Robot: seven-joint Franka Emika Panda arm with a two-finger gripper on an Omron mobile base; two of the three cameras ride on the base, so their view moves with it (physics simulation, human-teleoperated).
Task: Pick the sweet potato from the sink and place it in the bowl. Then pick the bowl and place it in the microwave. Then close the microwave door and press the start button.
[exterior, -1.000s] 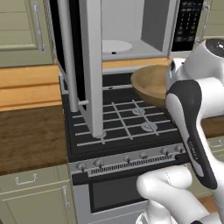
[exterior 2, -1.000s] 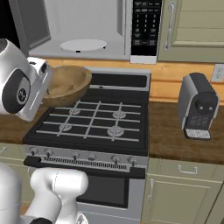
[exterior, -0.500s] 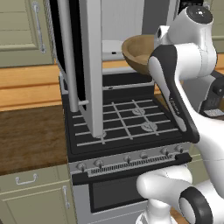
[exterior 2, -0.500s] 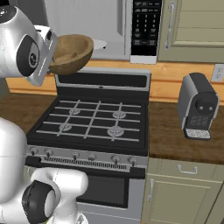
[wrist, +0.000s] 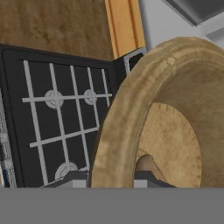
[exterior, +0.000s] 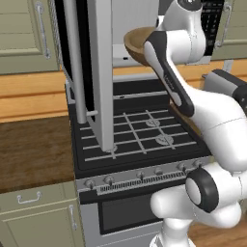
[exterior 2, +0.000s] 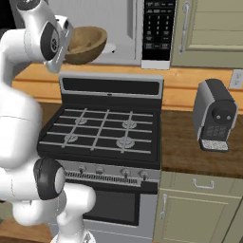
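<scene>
Kitchen, wood-toned counter (exterior 2: 190,156) running along the wall, beige cabinet doors (exterior 2: 209,23) above and beige drawers below. A black-topped gas stove (exterior 2: 102,135) with grey grates sits in the counter run, knobs along its front edge. Right of the stove, a grey and black coffee machine (exterior 2: 215,121) stands on the counter. Above the stove hangs the large silver-grey stainless steel microwave (exterior 2: 137,28), black keypad panel on its right side. The wide silver-framed microwave door (exterior: 99,72) stands swung open toward the camera, edge-on in the left base view.

The two-finger gripper (wrist: 111,179) is raised in front of the microwave opening, partly closed and clamped over the rim of the round tan-brown wooden bowl (exterior 2: 85,43): in the hand view one dark tip sits outside the wall, the other inside. The bowl hangs in the air, tilted, above the back of the stove and just in front of the microwave cavity. Inside the bowl, near the gripped rim, a rounded orange-brown end of the sweet potato (wrist: 148,165) shows.
</scene>
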